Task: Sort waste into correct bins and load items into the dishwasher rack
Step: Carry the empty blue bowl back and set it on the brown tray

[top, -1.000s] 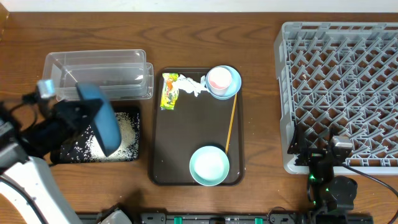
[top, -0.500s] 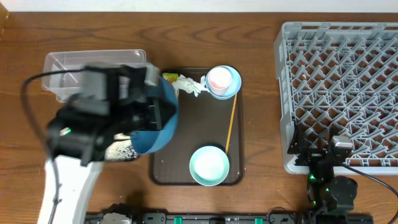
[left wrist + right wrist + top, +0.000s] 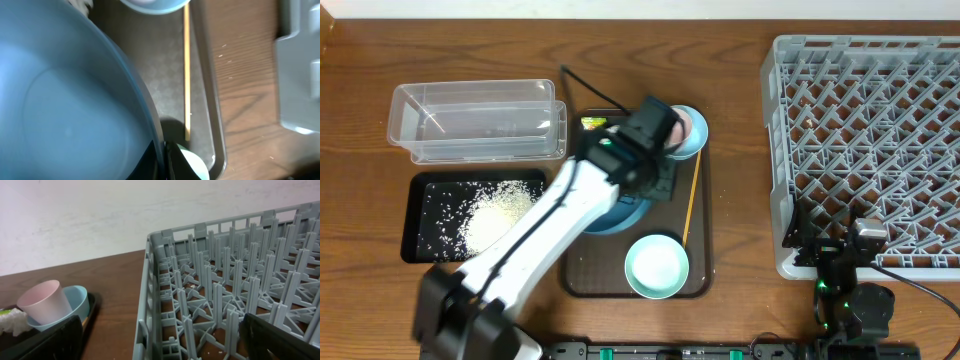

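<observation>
Thing in hand: the large dark blue bowl (image 3: pixel 65 100), round, with a smooth glossy wall and a thin rim.
Where it is: over the middle of the brown rectangular serving tray (image 3: pixel 575 275), under the left arm and well apart from the large grey plastic lattice rack (image 3: pixel 865 130) at the right of the table. It seems lifted, but I cannot tell this for certain.
Left pincer: the left gripper (image 3: pixel 164 156) is closed narrow on the rim of the bowl, one finger on each side of the wall.
Right pincer: the right gripper (image 3: pixel 160 341) stands wide and holds nothing, near the front corner of the rack.
How it will handle: I judge the bowl stiff and rather light for its size. The glossy surface is probably slippery, and the wide body can pull like a lever on such a small pinch.
Where to take hold: the rim is the only thin part, so the present hold is the sensible one. A deeper bite on the wall would be safer against turning.
Neighbours: the thin wooden chopstick (image 3: pixel 186 75) lies along the right side of the tray. A small pale blue bowl (image 3: pixel 657 266) stands at its near end, and a small pink cup (image 3: pixel 45 302) rests in a second pale blue bowl (image 3: pixel 80 305) at its far end.
Risk: a quick swing toward the rack may let the bowl rotate in the fingers or strike the cup.
</observation>
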`<state>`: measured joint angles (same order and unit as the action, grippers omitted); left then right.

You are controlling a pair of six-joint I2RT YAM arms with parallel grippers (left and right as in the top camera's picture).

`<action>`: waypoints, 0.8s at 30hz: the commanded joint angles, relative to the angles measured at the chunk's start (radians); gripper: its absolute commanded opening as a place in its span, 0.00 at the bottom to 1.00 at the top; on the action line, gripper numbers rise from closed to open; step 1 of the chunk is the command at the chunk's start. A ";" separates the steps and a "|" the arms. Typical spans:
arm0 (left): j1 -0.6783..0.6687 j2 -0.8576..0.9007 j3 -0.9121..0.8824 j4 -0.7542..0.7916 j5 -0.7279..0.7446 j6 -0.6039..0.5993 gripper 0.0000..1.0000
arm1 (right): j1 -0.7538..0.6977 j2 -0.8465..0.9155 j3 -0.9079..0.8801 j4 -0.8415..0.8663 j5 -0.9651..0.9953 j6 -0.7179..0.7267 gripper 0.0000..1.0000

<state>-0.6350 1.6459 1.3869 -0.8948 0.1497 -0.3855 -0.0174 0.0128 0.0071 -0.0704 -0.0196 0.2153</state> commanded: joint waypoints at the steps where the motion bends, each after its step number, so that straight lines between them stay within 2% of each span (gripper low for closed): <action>1: -0.024 0.055 0.008 0.002 -0.046 -0.064 0.06 | 0.001 -0.007 -0.002 -0.004 -0.003 -0.014 0.99; 10: -0.052 0.139 0.008 0.015 -0.045 -0.077 0.07 | 0.001 -0.007 -0.002 -0.004 -0.003 -0.014 0.99; 12: -0.052 0.143 0.008 0.014 -0.045 -0.103 0.11 | 0.001 -0.007 -0.002 -0.004 -0.003 -0.014 0.99; 18: -0.052 0.144 0.008 0.002 0.053 -0.134 0.11 | 0.001 -0.007 -0.002 -0.004 -0.003 -0.014 0.99; 24: -0.052 0.142 0.009 -0.044 0.052 -0.170 0.11 | 0.001 -0.007 -0.002 -0.004 -0.003 -0.014 0.99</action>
<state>-0.6849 1.7794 1.3869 -0.9260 0.1875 -0.5282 -0.0174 0.0128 0.0071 -0.0704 -0.0193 0.2153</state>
